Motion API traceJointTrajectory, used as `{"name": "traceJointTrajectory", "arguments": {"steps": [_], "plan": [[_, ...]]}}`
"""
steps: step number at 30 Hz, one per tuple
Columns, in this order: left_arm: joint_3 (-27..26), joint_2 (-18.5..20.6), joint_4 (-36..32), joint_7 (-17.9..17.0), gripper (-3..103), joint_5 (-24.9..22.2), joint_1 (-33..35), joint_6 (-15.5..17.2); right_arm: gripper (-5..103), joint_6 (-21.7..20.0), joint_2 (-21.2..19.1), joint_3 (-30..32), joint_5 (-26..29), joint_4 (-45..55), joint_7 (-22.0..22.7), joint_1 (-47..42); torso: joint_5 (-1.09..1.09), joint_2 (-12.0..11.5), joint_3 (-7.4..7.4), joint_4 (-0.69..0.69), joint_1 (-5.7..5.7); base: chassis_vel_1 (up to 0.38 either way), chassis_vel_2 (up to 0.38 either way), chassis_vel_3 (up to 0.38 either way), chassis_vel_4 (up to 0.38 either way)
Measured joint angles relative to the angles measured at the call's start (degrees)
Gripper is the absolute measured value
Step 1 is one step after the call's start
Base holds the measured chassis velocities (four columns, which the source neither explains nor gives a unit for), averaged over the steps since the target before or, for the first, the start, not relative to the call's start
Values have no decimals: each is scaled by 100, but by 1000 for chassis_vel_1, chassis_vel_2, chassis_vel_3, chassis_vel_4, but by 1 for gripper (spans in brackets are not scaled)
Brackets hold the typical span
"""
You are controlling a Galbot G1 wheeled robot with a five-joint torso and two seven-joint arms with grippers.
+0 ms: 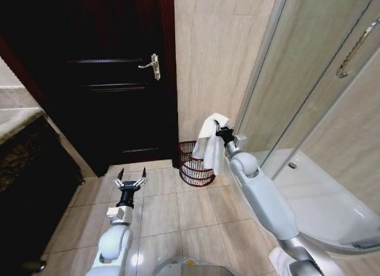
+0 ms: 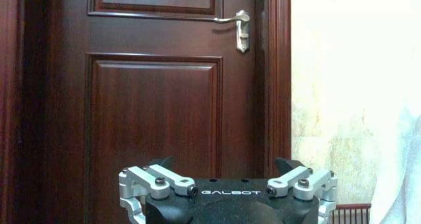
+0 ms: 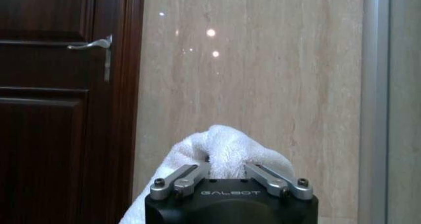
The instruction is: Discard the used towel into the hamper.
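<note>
A white towel (image 1: pixel 210 142) hangs from my right gripper (image 1: pixel 221 132), which is shut on its top. The cloth drapes down over the near right rim of the hamper (image 1: pixel 191 166), a dark red-brown wire basket on the floor against the beige wall. In the right wrist view the towel (image 3: pixel 220 150) bunches between the closed fingers (image 3: pixel 181 179). My left gripper (image 1: pixel 130 181) is held low over the floor tiles to the left of the hamper, open and holding nothing. In the left wrist view a strip of the hamper's rim (image 2: pixel 350 215) and the towel's edge (image 2: pixel 401 184) show.
A dark wooden door (image 1: pixel 113 80) with a metal lever handle (image 1: pixel 153 65) stands behind the hamper on the left. A glass shower enclosure (image 1: pixel 309 98) with a white tray (image 1: pixel 320 193) lies to the right. A dark counter (image 1: pixel 24 169) runs along the left.
</note>
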Motion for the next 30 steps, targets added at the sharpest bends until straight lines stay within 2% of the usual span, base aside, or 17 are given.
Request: {"name": "traceJointTrajectory", "arguments": {"steps": [12,30], "plan": [[163,25,-45,5,100,62,-194,164,7,-7,114,-49,14,-154,53,154,0,15,8,-1,5,-64,58,63,-59],[45,61,-39,41,100,-2,-172,132,7,-25,195,-141,-26,-97,138,125,0,26,15,0,10,-79,74,78,-74]]}}
